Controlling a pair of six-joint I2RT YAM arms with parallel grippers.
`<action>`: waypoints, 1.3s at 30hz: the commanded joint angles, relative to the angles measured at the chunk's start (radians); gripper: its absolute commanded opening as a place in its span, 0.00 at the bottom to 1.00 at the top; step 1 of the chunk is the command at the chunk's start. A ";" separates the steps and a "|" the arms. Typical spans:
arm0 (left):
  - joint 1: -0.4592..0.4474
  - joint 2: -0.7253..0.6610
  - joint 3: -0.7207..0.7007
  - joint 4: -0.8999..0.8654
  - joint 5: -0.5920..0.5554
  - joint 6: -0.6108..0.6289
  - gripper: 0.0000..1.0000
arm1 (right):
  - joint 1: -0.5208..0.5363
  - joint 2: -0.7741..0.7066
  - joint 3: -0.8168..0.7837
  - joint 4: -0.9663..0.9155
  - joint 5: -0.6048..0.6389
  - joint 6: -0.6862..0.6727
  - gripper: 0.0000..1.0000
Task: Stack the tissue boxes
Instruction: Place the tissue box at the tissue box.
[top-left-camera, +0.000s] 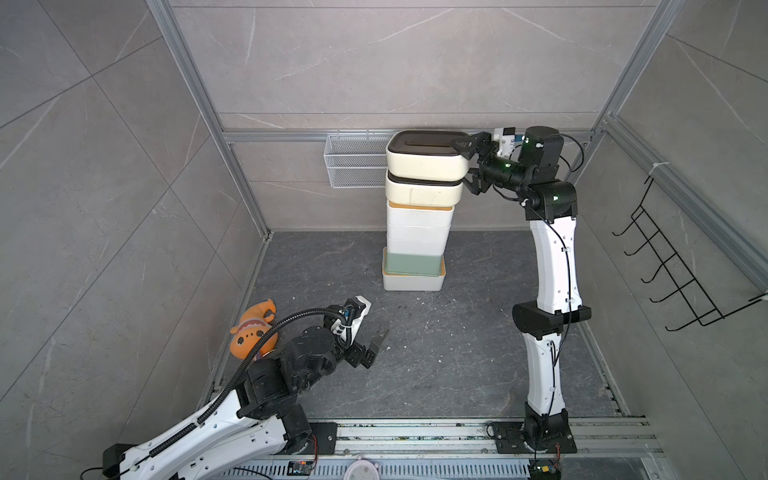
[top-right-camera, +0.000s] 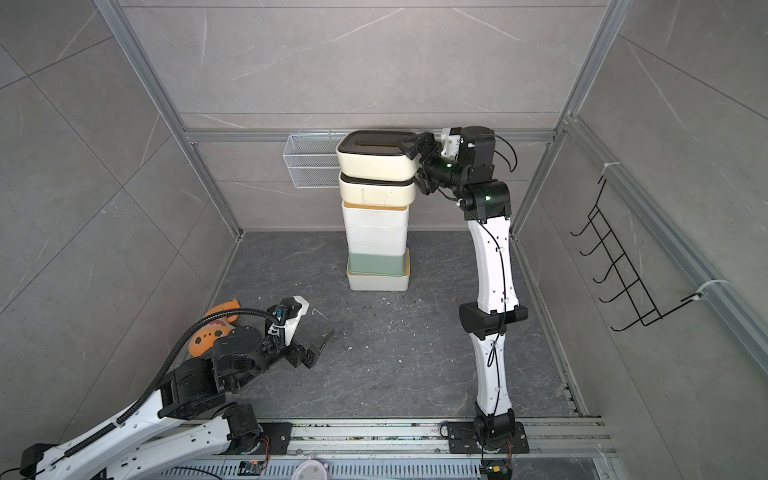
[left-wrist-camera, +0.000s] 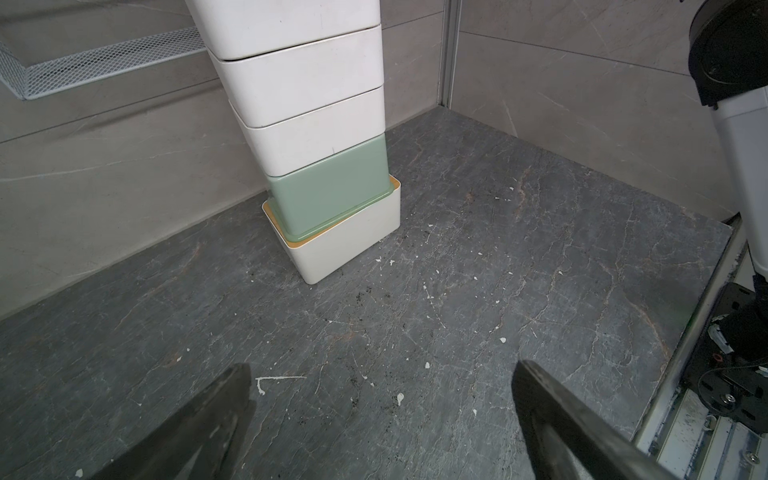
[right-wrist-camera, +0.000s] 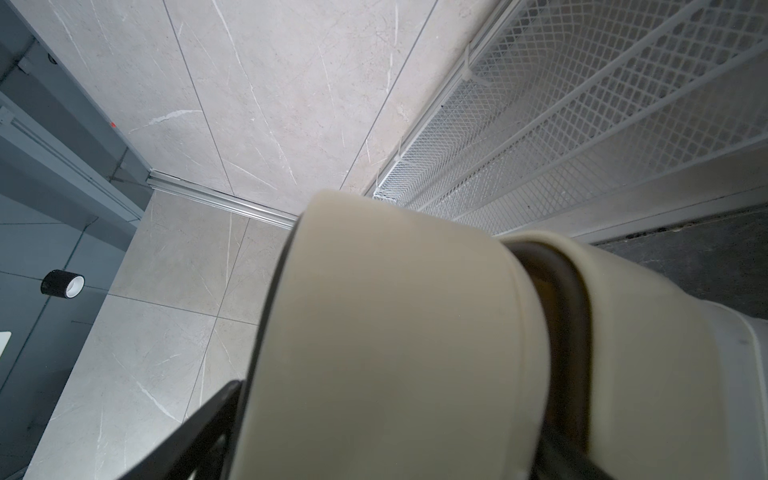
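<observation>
Jaws wide, right gripper (top-left-camera: 464, 166) straddles top cream box (top-left-camera: 424, 160).

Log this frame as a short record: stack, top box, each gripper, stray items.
stack: seven tissue boxes in one column
top box: cream, dark brown lid
right gripper: jaws straddle top box's end; grip unclear
left gripper: open, empty, above floor
off stack: orange plush toy beside left arm; white mesh basket behind the stack
</observation>
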 joint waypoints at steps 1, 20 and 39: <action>-0.001 0.002 0.004 0.045 0.005 0.004 1.00 | 0.000 -0.005 0.063 -0.010 -0.024 -0.055 0.95; -0.001 0.007 0.004 0.055 0.005 0.006 1.00 | 0.000 -0.030 0.063 -0.109 0.035 -0.140 1.00; -0.001 0.020 0.006 0.060 0.004 0.008 1.00 | -0.001 -0.045 0.047 -0.186 0.060 -0.228 1.00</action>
